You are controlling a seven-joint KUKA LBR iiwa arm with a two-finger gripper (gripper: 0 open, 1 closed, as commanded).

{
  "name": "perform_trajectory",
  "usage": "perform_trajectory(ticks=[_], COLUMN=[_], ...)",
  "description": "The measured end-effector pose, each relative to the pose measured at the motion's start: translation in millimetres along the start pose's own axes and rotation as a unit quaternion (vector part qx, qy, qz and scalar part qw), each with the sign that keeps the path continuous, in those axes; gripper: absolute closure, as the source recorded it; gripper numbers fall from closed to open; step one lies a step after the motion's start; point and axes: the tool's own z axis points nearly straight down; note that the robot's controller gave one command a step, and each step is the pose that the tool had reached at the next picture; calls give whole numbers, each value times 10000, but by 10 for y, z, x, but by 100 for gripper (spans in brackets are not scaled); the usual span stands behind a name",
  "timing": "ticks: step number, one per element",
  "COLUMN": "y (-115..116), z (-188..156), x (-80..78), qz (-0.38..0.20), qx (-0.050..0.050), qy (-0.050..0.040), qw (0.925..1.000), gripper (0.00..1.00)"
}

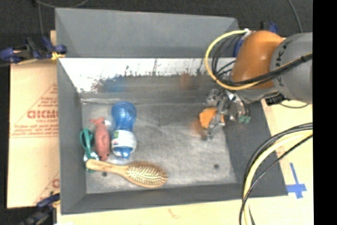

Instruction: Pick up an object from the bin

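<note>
The small orange lump (pixel 206 117) lies on the grey floor right against my gripper (pixel 213 127), on the side facing away from my arm and toward the middle of the grey metal bin (pixel 147 34). It looks compact and rounded, with no clear long axis that I can make out, so I judge that no particular turn of the wrist is called for. Whether my jaws are spread or pressed together I cannot tell, since my own wrist and cables hide them. Nor can I tell whether the lump is between them or only touching their outer side. That is what the coming move turns on. If the lump sits beside the jaws and not within them, I would need a short shift toward the bin's middle before closing.

Behind the jaws, on my arm's side, the bin's wall stands near, and the sloped back wall is near on another side, so there is little room there. Ahead of the jaws, past the lump, the floor lies bare and open.

Well apart from the jaws, at the bin's opposite end, lie a blue plastic bottle with a white label (pixel 122 129), a pink-red oblong thing (pixel 101 140) touching it, a green piece (pixel 84 138) beside that, and a wooden hairbrush (pixel 134 172) along the near wall.
</note>
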Motion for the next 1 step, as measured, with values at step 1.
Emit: perform_trajectory(ticks=[1], y=[-1], z=[0], x=[0], qz=[-2], qx=[2], qy=[0], qw=[10000], gripper=[100])
